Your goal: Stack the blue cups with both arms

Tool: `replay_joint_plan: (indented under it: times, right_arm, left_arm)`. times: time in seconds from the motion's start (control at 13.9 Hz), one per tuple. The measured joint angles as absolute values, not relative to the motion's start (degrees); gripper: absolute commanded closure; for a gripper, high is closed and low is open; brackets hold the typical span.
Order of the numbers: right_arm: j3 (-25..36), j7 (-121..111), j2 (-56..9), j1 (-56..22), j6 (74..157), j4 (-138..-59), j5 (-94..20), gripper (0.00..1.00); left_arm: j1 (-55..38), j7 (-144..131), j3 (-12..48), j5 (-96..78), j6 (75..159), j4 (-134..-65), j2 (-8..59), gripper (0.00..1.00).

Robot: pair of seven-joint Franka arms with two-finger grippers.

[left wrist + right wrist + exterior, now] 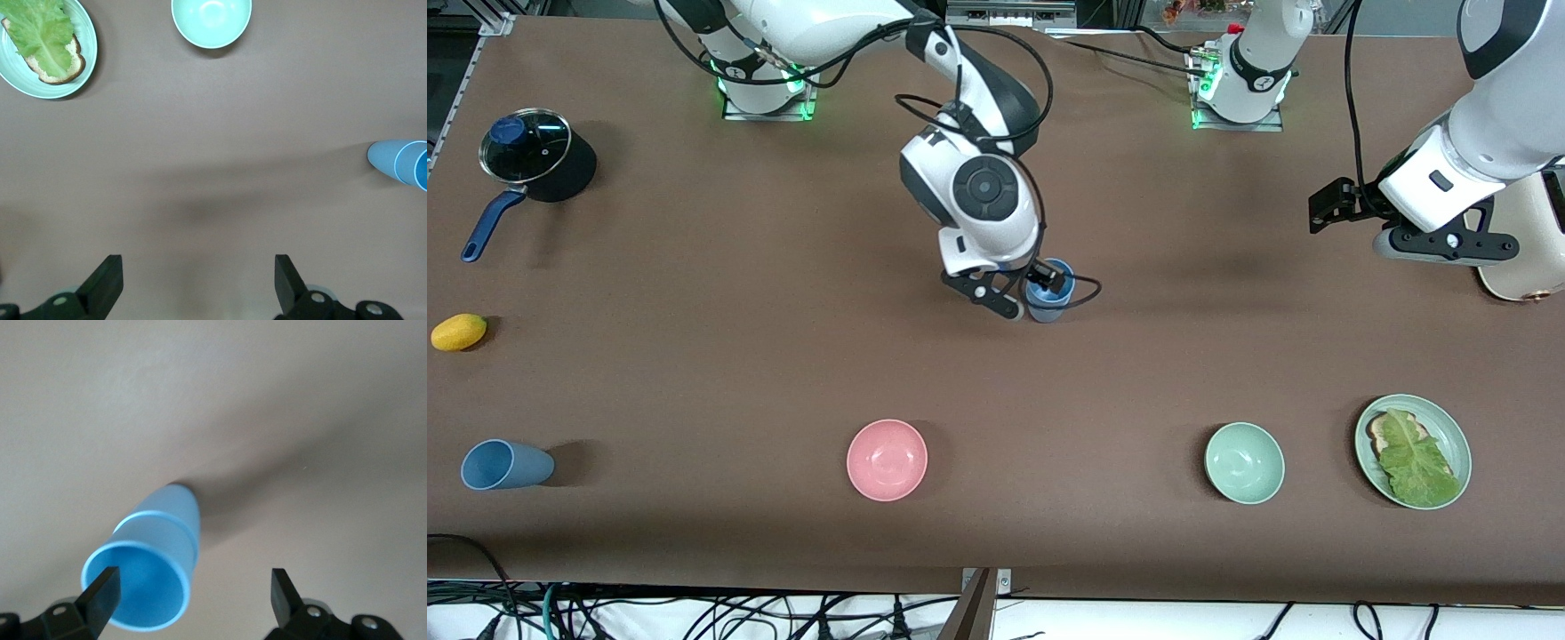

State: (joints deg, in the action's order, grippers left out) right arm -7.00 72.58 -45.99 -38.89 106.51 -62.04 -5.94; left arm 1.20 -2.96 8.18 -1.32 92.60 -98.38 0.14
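Cut off at 3 o'clock in the left wrist view: stacked cups (400, 161), rim partly out of frame. Half hidden by the right gripper (1021, 295) in the front view: same cups (1051, 307). Cropped at 6 o'clock in both wrist views: finger (101, 595) bases, left gripper (199, 287) too.

we note two glossy white arms: right arm (969, 191) with black joint bands and a round grey cap, black cables looping along it; left arm (1449, 178) white, dark-banded. bases glow green. black two-finger grippers (193, 293), silver screws in the finger mounts.
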Motion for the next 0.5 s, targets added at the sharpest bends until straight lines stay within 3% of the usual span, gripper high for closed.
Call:
replay_joint_plan:
  times: [0.5]
  right_arm:
    - [-5.98, 51.77, -41.81, -27.67, 91.95, -60.66, -5.91, 0.0]
  left_arm:
    - [1.19, -2.96, 8.22, -1.32, 92.32, -98.36, 0.14, 0.0]
